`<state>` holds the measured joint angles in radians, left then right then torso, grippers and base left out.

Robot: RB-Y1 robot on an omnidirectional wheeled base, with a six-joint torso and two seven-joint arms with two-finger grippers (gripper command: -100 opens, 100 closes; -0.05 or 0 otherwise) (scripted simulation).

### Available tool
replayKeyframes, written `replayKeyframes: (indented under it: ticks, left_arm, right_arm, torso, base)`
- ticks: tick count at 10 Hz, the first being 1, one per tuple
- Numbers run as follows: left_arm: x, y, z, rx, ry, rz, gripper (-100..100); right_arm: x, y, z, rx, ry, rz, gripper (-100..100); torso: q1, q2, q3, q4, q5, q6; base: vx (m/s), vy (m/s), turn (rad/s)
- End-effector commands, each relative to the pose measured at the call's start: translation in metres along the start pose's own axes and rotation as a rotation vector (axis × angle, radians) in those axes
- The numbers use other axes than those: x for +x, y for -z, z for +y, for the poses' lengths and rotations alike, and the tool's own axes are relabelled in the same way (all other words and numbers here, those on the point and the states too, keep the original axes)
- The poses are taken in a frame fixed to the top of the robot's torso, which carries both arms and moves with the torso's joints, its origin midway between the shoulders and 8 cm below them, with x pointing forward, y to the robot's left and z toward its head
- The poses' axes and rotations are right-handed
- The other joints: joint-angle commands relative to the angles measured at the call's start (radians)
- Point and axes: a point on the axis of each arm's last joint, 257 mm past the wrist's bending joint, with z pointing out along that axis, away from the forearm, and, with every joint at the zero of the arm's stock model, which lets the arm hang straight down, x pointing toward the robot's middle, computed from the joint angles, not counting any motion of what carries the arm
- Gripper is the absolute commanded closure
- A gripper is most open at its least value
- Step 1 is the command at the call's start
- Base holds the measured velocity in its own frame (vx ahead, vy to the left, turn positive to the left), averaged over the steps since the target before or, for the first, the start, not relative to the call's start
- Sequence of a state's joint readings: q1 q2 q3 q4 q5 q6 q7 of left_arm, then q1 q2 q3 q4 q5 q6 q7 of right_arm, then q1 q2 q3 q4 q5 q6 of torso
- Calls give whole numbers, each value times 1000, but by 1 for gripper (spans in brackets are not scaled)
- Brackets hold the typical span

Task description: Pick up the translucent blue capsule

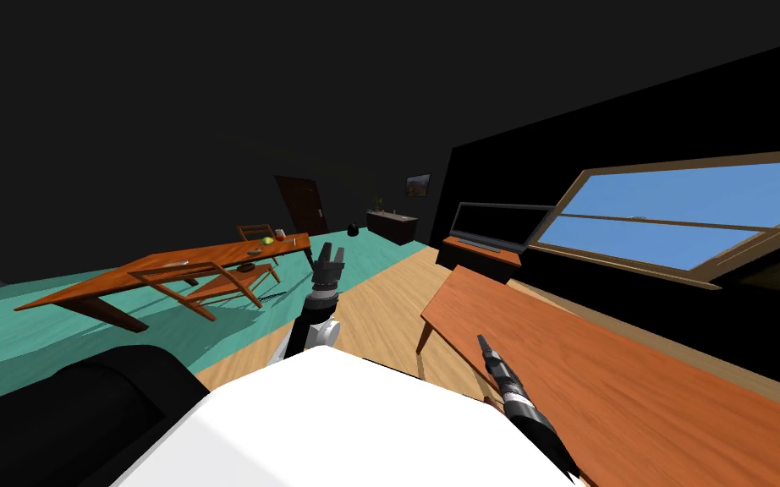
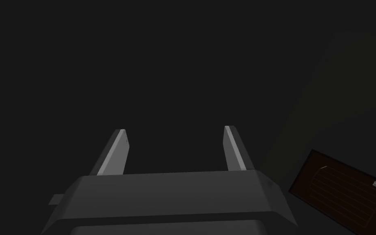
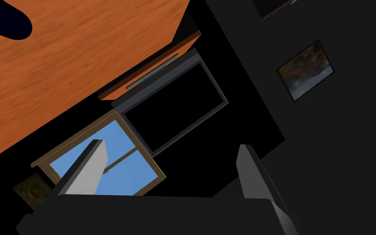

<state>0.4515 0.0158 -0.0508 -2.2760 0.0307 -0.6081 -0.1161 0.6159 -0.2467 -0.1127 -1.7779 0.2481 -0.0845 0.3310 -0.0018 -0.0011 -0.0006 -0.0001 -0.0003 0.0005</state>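
Observation:
A long wooden dining table stands far off on my left. On its far end lie a few small items, among them a green one and a red one; they are too small to tell a capsule among them. My left gripper is raised ahead of me, open and holding nothing, facing a dark wall. The right gripper is also open with nothing between its fingers, and hovers over the near corner of a second wooden table.
A teal rug lies under the dining table and its wooden chairs. The black shape close on my left is part of my own body. A TV on a low stand, a window and a dark door line the walls.

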Motion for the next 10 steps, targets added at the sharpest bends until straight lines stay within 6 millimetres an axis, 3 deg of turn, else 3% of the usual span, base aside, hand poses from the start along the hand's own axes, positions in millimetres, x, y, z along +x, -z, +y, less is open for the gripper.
replayKeyframes:
  ticks: [1,3,6,7,8,10]
  left_arm:
    - [0,0,0,0,0,0,0]
    - [0,0,0,0,0,0,0]
    - [0,0,0,0,0,0,0]
    - [0,0,0,0,0,0,0]
    - [0,0,0,0,0,0,0]
    - [0,0,0,0,0,0,0]
  right_arm:
    - [8,-1,-15,43,19,20,-100]
    - [24,3,-55,144,88,76,-100]
    - [32,7,-78,211,122,112,-100]
    - [39,10,-98,262,155,142,-100]
    - [39,10,-98,262,155,142,-100]
    - [48,17,-129,340,219,196,-100]
  torso:
    - [0,0,0,0,0,0]
    - [0,0,0,0,0,0]
    - [0,-1,0,0,0,0]
    - [0,-1,0,0,0,0]
    - [0,-1,-1,0,0,0]
    - [0,-1,-1,0,0,0]
  base:
    - [4,-10,62]
    - [8,-13,140]
    - [10,-12,61]
    - [15,-9,77]
    - [13,-8,42]
    - [22,-12,84]
